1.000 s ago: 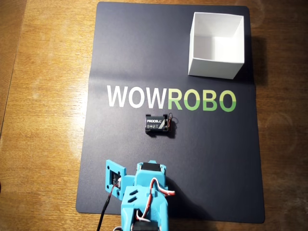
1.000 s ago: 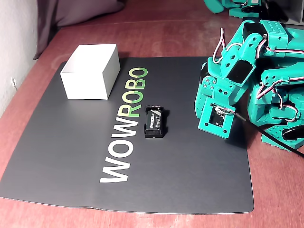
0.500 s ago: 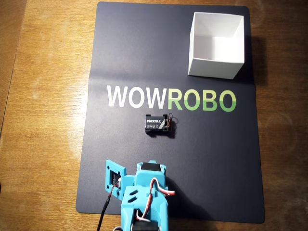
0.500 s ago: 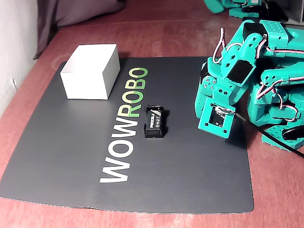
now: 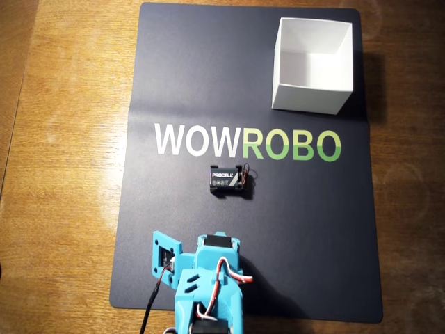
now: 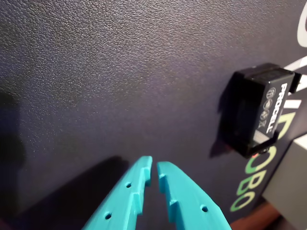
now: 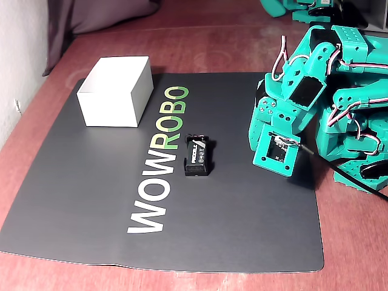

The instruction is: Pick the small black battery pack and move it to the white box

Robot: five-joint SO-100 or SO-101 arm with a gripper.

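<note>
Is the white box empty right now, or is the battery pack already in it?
Empty: the square white cardboard box shows only bare white floor; the small black battery pack lies on the dark mat.

Black mat on wooden table

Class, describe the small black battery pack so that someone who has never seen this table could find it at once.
Start at the big dark mat printed WOWROBO. In the overhead view, just below the last white "W" lies the small black battery pack, alone on the mat and well apart from the white box in the mat's upper right corner. White PROCELL lettering and thin wires at one end set it apart from the turquoise arm's black parts.
</note>
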